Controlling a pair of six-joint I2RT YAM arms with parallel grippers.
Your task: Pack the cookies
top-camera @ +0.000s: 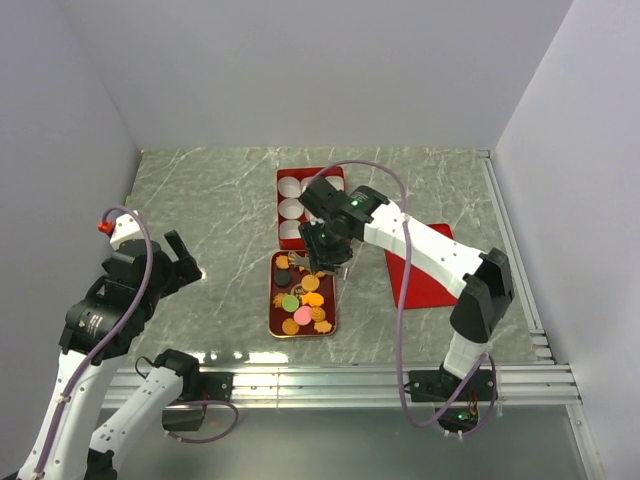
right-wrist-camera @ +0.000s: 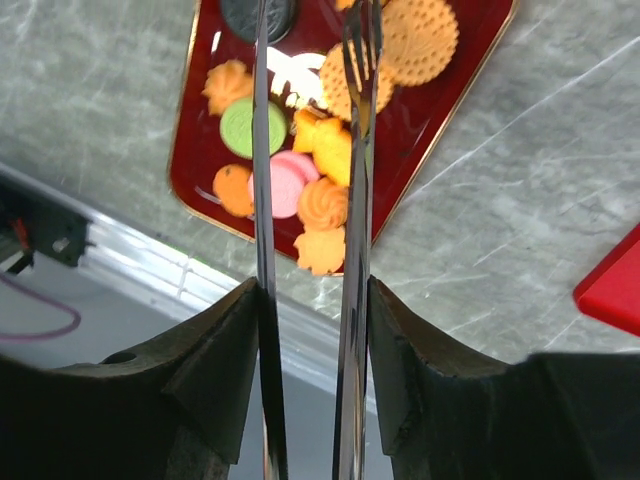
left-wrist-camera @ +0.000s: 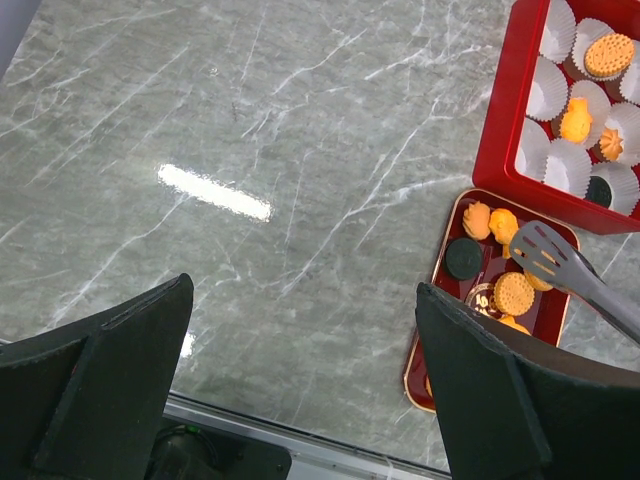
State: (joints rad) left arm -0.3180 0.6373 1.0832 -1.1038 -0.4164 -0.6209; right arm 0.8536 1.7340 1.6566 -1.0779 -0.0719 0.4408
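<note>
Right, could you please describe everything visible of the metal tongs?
The tongs are shiny silvery metal, with two thin arms and a slotted, flattened head. The right gripper, partly open, holds both arms, which stand slightly apart. Their tips hang over the cookies in the small red tray; contact cannot be told.

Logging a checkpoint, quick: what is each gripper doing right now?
Left gripper: open, holding nothing.
Right gripper: partly open, holding the metal tongs, whose tips are above the cookies.
</note>
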